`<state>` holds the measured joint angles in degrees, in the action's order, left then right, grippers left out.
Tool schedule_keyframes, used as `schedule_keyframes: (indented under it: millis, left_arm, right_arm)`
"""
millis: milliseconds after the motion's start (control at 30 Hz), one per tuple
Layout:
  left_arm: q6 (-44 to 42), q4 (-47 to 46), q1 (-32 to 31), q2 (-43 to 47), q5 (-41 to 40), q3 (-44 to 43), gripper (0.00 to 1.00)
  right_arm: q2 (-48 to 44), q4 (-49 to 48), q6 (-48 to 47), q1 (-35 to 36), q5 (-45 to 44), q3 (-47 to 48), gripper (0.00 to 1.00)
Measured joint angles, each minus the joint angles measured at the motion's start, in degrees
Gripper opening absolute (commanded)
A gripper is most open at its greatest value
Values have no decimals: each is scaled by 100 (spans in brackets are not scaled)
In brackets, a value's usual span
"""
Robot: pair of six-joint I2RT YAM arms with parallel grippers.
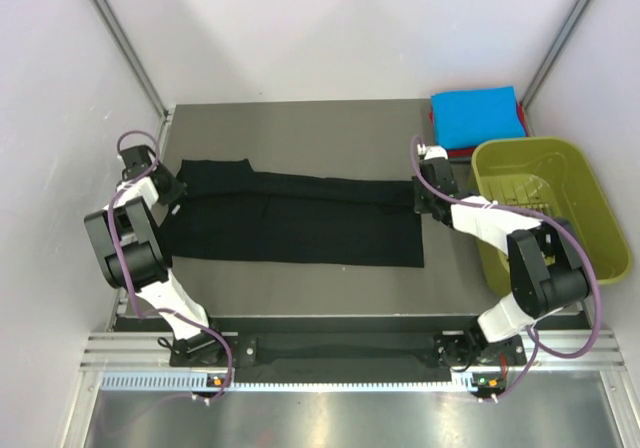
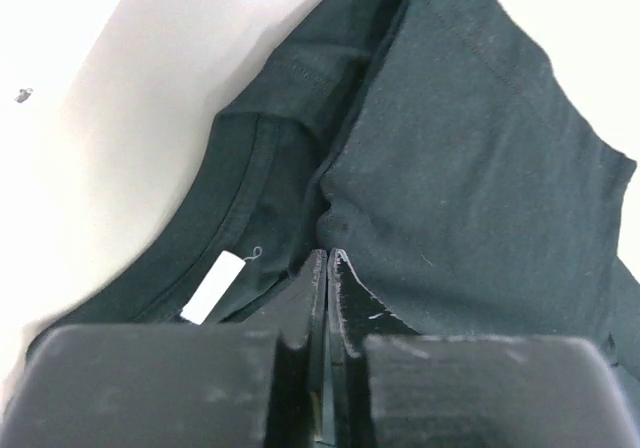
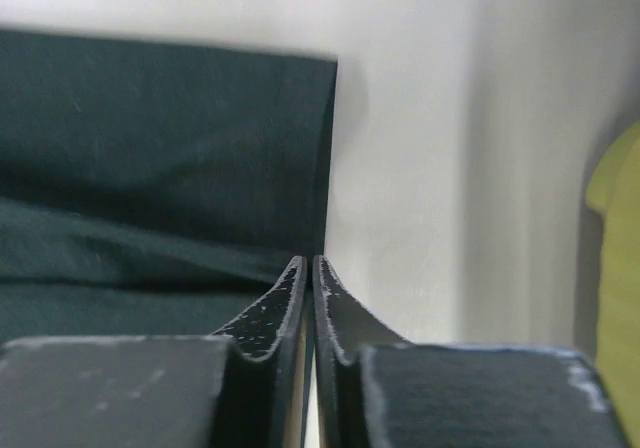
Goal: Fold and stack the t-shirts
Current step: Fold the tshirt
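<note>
Top external: left gripper and right gripper pinch the long black cotton t-shirt; lift both ends evenly, cloth taut between fingertips.

The black t-shirt was soft matt knit cloth with stitched hems and a white fabric label. The blue t-shirt looked like smooth cloth. The basket was glossy olive plastic, the table matt grey.
</note>
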<state>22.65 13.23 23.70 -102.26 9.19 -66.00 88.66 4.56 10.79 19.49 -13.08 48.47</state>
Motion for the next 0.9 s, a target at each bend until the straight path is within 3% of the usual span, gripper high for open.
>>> schedule_keyframes:
  millis: [167, 433, 567, 667, 767, 900]
  left_arm:
    - [61, 264, 0, 70, -317, -13, 23]
    - [37, 710, -466, 817, -1296, -511, 27]
    - [9, 494, -1123, 1058, -988, -632, 26]
    - [-31, 459, -1609, 772, -662, -813, 25]
    - [-116, 704, -1976, 116, -490, -1283, 32]
    - [-232, 1056, -1912, -518, -422, -1617, 33]
  right_arm:
    - [-74, 407, 151, 24, -2, -48, 25]
    - [-365, 1084, 369, 28, 227, 234, 20]
    - [-195, 1095, 431, 63, 396, 706, 19]
    - [214, 1056, 444, 131, 575, 1209, 18]
    - [616, 1043, 446, 232, 702, 1600, 18]
    - [896, 1047, 483, 380, 866, 1840, 20]
